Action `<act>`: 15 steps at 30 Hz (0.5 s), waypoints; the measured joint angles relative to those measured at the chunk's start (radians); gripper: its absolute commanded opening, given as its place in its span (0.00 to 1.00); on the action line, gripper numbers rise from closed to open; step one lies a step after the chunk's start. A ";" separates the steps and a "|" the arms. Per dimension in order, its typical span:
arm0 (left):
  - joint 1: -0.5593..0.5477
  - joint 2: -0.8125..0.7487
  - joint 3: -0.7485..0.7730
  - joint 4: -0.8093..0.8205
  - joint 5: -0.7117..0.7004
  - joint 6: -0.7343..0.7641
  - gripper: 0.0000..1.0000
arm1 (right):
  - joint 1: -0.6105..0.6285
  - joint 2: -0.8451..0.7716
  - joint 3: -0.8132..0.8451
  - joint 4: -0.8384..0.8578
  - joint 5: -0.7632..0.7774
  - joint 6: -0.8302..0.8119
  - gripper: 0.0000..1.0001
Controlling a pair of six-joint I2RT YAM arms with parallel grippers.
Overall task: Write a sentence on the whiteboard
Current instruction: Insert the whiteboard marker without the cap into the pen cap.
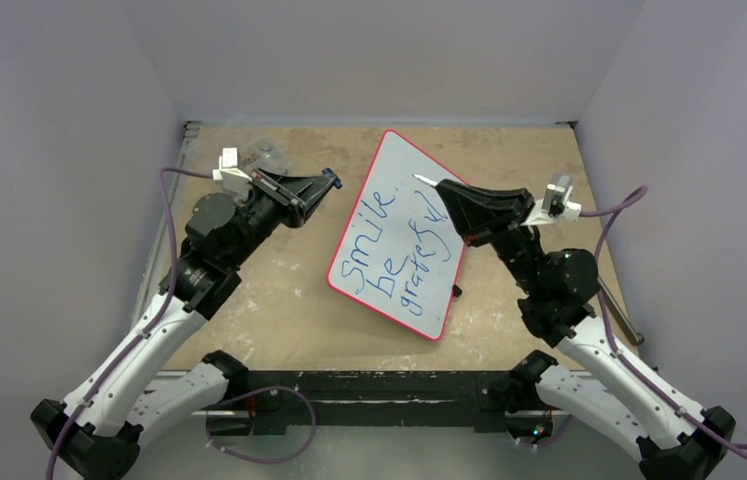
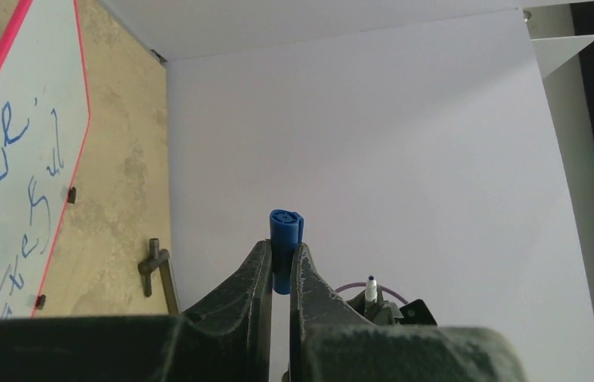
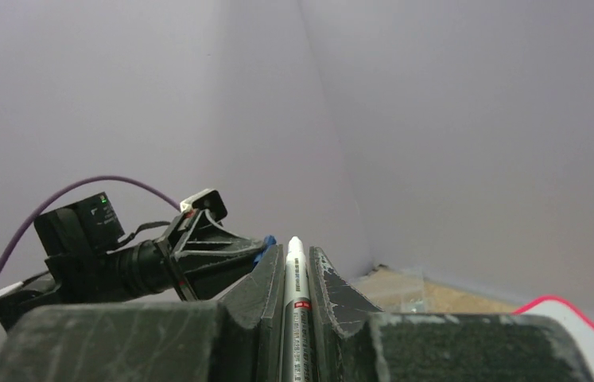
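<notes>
The whiteboard (image 1: 401, 165), red-rimmed, lies tilted on the middle of the table. The sentence (image 1: 394, 245) on it reads "smile be grateful" in blue, in three slanted lines. My left gripper (image 1: 327, 184) hovers left of the board's top, shut on a blue marker cap (image 2: 285, 235). My right gripper (image 1: 441, 188) hovers over the board's upper right, shut on a white marker (image 3: 295, 294) whose tip (image 1: 421, 180) points left at the cap. The two grippers face each other with a gap between them. Part of the board (image 2: 15, 143) shows in the left wrist view.
A small clear plastic box (image 1: 269, 155) sits at the back left, behind my left gripper, and also shows as the box (image 3: 405, 290). A metal rod (image 1: 621, 312) lies along the table's right edge. White walls enclose the table on three sides.
</notes>
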 measured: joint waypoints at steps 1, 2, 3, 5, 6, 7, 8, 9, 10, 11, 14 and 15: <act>-0.009 0.005 0.003 0.000 -0.011 -0.016 0.00 | 0.002 0.005 0.000 0.015 0.000 -0.024 0.00; -0.017 0.010 0.006 0.002 -0.019 -0.034 0.00 | 0.008 0.011 0.000 0.032 0.001 -0.055 0.00; -0.024 0.017 0.010 0.005 -0.025 -0.052 0.00 | 0.018 0.019 0.000 0.045 0.002 -0.086 0.00; -0.035 0.033 0.018 0.010 -0.035 -0.082 0.00 | 0.051 0.043 0.005 0.062 0.004 -0.149 0.00; -0.041 0.044 0.022 0.013 -0.039 -0.099 0.00 | 0.072 0.059 0.009 0.069 0.009 -0.180 0.00; -0.047 0.055 0.026 0.016 -0.045 -0.111 0.00 | 0.093 0.074 0.012 0.077 0.016 -0.208 0.00; -0.053 0.065 0.030 0.017 -0.054 -0.127 0.00 | 0.122 0.094 0.016 0.085 0.030 -0.244 0.00; -0.059 0.074 0.033 0.018 -0.060 -0.137 0.00 | 0.149 0.115 0.022 0.091 0.039 -0.278 0.00; -0.065 0.082 0.036 0.019 -0.066 -0.150 0.00 | 0.172 0.142 0.027 0.095 0.054 -0.311 0.00; -0.069 0.089 0.040 0.019 -0.074 -0.161 0.00 | 0.193 0.167 0.031 0.100 0.063 -0.344 0.00; -0.076 0.101 0.048 0.019 -0.091 -0.188 0.00 | 0.234 0.229 0.038 0.108 0.090 -0.424 0.00; -0.077 0.101 0.048 0.021 -0.098 -0.193 0.00 | 0.242 0.245 0.040 0.110 0.100 -0.445 0.00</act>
